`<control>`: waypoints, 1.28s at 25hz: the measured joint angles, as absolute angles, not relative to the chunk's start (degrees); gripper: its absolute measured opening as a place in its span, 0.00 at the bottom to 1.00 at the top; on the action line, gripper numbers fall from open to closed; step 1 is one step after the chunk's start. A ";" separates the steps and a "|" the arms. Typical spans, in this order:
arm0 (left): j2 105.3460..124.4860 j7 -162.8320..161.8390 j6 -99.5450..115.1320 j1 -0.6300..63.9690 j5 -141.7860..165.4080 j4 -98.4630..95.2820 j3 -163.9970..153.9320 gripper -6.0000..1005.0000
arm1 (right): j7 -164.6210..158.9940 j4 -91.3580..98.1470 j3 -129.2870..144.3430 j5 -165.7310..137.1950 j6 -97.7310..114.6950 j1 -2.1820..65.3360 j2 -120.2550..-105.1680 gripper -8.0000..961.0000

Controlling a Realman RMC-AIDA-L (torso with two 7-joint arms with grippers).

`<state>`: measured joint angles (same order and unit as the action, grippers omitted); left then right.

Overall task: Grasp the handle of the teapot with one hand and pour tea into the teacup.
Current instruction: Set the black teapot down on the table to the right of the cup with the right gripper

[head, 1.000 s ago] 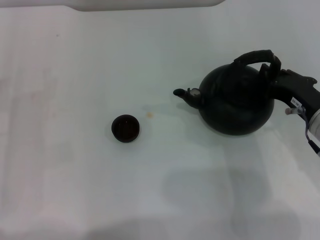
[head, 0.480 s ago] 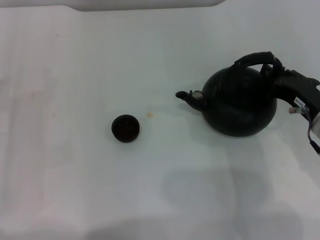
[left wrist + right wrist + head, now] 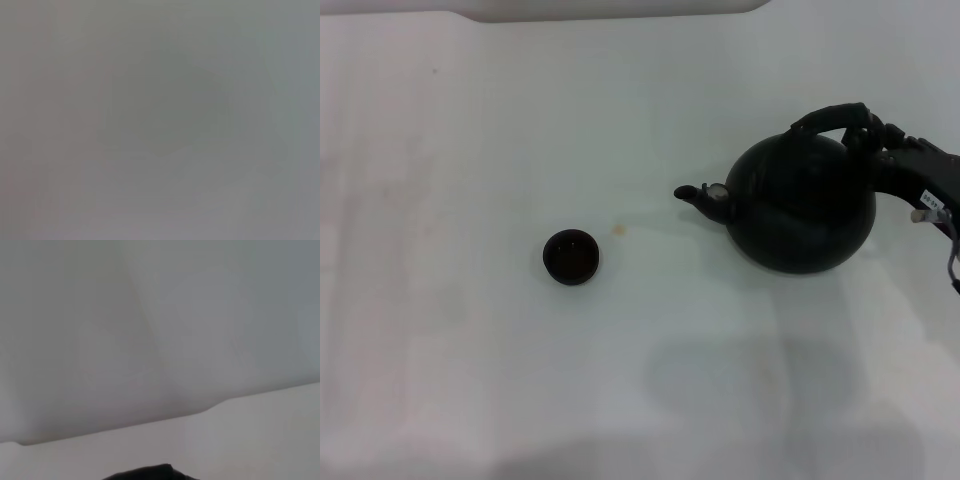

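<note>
head view first: the teapot (image 3: 803,205) sits on the white table (image 3: 470,150) off to the right, upright, spout (image 3: 701,194) aimed toward the teacup (image 3: 571,257), which is well apart from the pot on the spout side and a bit nearer the robot. the right gripper (image 3: 876,143) is at the far end of the handle (image 3: 835,116) from the spout, right up against it; looks like it's opening and letting go of the handle, but the black fingers blend into the black handle so i honestly can't tell whether they're clear of it yet. there's a small amber drop (image 3: 618,230) on the table between the spout and the cup, near the cup, so i'd guess some tea has been let out around there at some point. inside of the cup is too dark to say whether it holds anything. so my read is either the pour is done and the pot's parked, or it hasn't properly begun; can't settle that from here. room-wise it's wide open: bare table all around the cup and along the line from the spout to it, nothing to bump. the only edge that matters is behind the pot, far side of the table. left gripper isn't visible in this view at all. left wrist view: flat grey blur, nothing to make out. right wrist view: mostly pale surface with a table edge running across, plus a dark sliver (image 3: 150,473) that's probably the pot or handle, no fingers showing.
</note>
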<state>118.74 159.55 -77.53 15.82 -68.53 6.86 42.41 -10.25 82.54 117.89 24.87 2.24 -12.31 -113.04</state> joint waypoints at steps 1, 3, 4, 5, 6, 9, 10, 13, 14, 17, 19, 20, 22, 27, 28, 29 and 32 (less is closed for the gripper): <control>118.74 159.54 -77.52 15.82 -68.55 6.86 42.43 0.87 | -10.27 83.34 117.78 25.07 1.28 -12.49 -112.69 0.49; 118.74 159.53 -77.52 15.82 -68.55 6.86 42.45 0.87 | -10.28 84.74 117.85 25.71 0.47 -12.95 -111.93 0.49; 118.74 159.52 -77.52 15.82 -68.57 6.86 42.45 0.87 | -10.27 85.35 117.94 26.04 0.27 -13.17 -111.60 0.50; 118.74 159.52 -77.52 15.82 -68.59 6.86 42.46 0.87 | -10.24 86.20 118.03 26.43 -0.13 -13.51 -111.23 0.50; 118.74 159.52 -77.51 15.82 -68.61 6.86 42.45 0.87 | -10.19 87.12 118.08 26.71 -0.83 -13.84 -110.85 0.50; 118.74 159.52 -77.51 15.81 -68.66 6.86 42.46 0.87 | -10.09 89.37 118.08 26.95 -2.82 -14.68 -110.07 0.50; 118.74 159.52 -77.51 15.79 -68.67 6.86 42.46 0.87 | -10.01 90.40 118.03 27.04 -3.66 -15.11 -109.81 0.50; 118.74 159.56 -77.52 15.77 -68.67 6.86 42.45 0.87 | -9.67 93.43 117.68 27.21 -6.73 -16.32 -109.07 0.50; 118.74 159.61 -77.52 15.76 -68.66 6.86 42.45 0.87 | -9.59 94.25 117.59 27.22 -7.76 -16.52 -108.86 0.50; 118.74 159.64 -77.52 15.74 -68.67 6.86 42.45 0.87 | -9.54 96.39 116.97 27.24 -11.48 -16.49 -108.32 0.50; 118.74 159.64 -77.52 15.74 -68.66 6.86 42.45 0.87 | -9.00 97.84 116.27 27.31 -14.24 -16.42 -108.21 0.50; 118.74 159.65 -77.51 15.73 -68.66 6.86 42.46 0.87 | -8.65 98.24 116.05 27.34 -14.90 -16.47 -108.22 0.50; 118.74 159.66 -77.51 15.73 -68.65 6.86 42.50 0.87 | -8.17 98.82 115.72 27.38 -15.68 -16.54 -108.23 0.50; 118.74 159.67 -77.52 15.64 -68.64 6.86 42.54 0.87 | -4.86 101.11 113.39 30.04 -21.03 -16.93 -108.33 0.50; 118.74 159.68 -77.52 15.64 -68.64 6.86 42.56 0.87 | -3.47 101.32 112.84 31.46 -21.65 -17.09 -108.34 0.50; 118.74 159.68 -77.53 15.65 -68.63 6.86 42.58 0.87 | -1.42 101.46 112.11 33.55 -22.30 -17.29 -108.40 0.50; 118.74 159.67 -77.56 15.64 -68.63 6.86 42.62 0.87 | 6.06 101.53 109.34 41.17 -24.09 -18.23 -108.79 0.50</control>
<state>118.74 159.67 -77.56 15.64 -68.63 6.86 42.62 6.06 101.53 109.34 41.17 -24.09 -18.23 -108.79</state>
